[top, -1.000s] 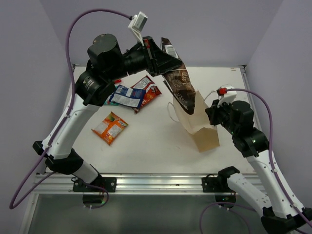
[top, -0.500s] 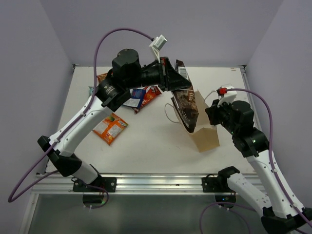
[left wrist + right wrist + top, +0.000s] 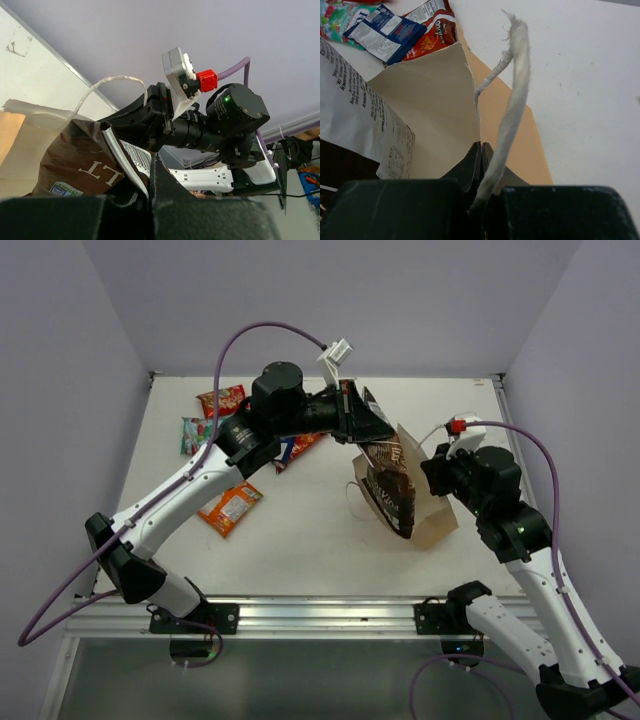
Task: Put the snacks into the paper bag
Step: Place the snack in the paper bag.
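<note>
White surface (image 3: 300,540): left hand (image 3: 362,422) pinches dark brown glossy packet (image 3: 392,485), long axis steep, lower end in tan kraft paper bag (image 3: 437,527) mouth. Right hand (image 3: 434,474) pinches its rim.

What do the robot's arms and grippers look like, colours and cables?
The left arm and right arm have white links and black round joints, each with a purple cable. The left gripper and right gripper are black; a white camera with a red part sits at the right wrist.

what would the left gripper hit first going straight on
Likely the right arm: the left gripper, shut on a dark brown glossy snack packet, points towards it. Depth is unclear.
</note>
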Controlling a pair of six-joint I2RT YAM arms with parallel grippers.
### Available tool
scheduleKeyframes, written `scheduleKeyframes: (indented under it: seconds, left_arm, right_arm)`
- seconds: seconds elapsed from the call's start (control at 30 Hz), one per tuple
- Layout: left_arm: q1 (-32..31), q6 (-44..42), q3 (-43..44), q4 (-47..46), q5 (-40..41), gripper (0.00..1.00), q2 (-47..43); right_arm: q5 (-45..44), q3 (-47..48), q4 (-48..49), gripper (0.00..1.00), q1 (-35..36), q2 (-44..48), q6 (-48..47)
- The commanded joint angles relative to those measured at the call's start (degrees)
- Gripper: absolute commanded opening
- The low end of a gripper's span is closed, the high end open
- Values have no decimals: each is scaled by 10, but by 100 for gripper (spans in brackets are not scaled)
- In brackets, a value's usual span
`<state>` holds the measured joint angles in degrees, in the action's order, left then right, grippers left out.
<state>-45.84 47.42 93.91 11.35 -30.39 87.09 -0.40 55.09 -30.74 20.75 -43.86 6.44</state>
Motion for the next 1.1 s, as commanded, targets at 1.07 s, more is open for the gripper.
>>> scheduleKeyframes:
  seconds: [1.07]
  left_arm:
    - [-6, 70, -146, -88, 45, 0, -59]
  right_arm:
    - [-45, 2, 16, 0, 0, 17, 11]
